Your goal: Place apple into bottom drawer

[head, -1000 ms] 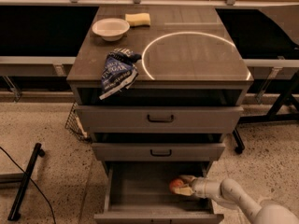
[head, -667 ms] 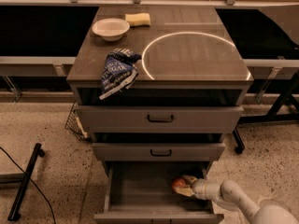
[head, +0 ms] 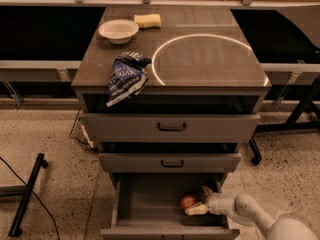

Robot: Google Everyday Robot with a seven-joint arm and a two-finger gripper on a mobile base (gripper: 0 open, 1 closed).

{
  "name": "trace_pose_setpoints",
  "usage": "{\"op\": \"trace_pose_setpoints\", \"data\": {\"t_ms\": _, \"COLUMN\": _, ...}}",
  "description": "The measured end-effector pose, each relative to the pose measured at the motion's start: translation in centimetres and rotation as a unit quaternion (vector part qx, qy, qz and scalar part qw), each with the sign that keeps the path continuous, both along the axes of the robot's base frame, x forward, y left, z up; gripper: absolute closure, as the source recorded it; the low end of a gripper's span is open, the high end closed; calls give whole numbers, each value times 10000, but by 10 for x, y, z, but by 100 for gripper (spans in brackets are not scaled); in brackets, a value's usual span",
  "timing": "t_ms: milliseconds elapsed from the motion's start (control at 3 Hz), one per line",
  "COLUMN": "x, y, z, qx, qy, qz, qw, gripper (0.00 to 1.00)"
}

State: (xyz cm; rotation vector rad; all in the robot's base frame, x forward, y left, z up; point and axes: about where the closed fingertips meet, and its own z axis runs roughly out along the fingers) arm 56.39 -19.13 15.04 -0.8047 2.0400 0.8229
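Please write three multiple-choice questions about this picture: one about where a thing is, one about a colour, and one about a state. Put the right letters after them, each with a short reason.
1. Where is the apple?
A) on top of the cabinet
B) inside the bottom drawer
C) on the floor

2. What colour is the sponge?
A) yellow
B) green
C) black

3. The bottom drawer is:
A) pulled open
B) pushed shut
C) lifted out of the cabinet

Answers:
1 B: the apple is low inside the drawer, right beside the gripper, which reaches in from the picture's right.
2 A: the sponge at the back of the cabinet top is plainly yellow.
3 A: the drawer's front panel stands forward and its grey inside shows.
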Motion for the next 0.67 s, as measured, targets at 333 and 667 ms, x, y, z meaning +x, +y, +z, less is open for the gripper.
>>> {"op": "trace_pose_setpoints", "data": {"t_ms": 333, "x": 0, "y": -2, "z": 9, "qx": 93, "qy": -91, "qz": -68, "qw": 9999, "gripper": 20}}
{"op": "trace_pose_setpoints", "data": {"t_ms": 667, "x": -1, "y": -3, "z": 20, "qx": 220, "qy": -195, "qz": -118, "qw": 9995, "gripper": 22}}
